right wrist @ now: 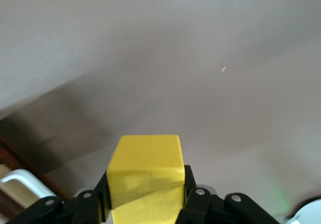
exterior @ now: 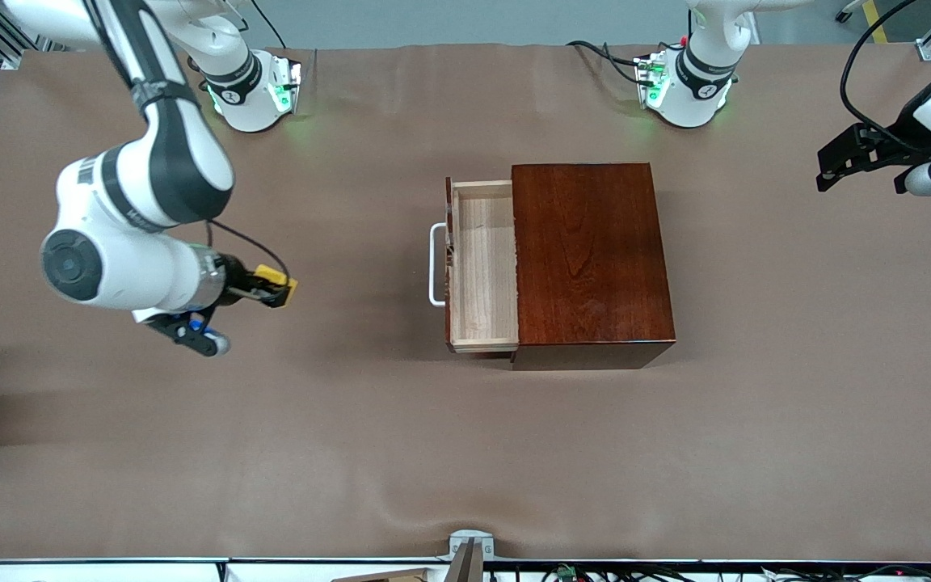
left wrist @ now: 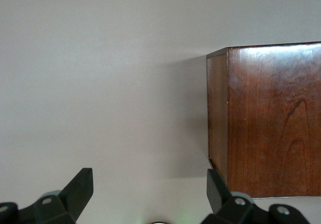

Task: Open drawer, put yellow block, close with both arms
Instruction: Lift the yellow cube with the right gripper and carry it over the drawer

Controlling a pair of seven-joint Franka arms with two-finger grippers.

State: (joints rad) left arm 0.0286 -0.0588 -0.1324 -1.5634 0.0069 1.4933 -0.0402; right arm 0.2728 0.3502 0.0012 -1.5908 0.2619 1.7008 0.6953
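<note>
Yellow block [right wrist: 145,176] sits pinched in the right hand [exterior: 275,287], up over bare desk [exterior: 352,453] toward the right arm's end, ready for the drawer [exterior: 482,267], which stands pulled open. Left hand [exterior: 853,158] waits spread beside the box [exterior: 591,250].

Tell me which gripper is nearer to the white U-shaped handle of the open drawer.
Right. The right gripper, shut on the small yellow block, is over the table toward the right arm's end, facing the white U-shaped handle. The left gripper waits open past the dark wooden box.

High front view, two close wrist views
</note>
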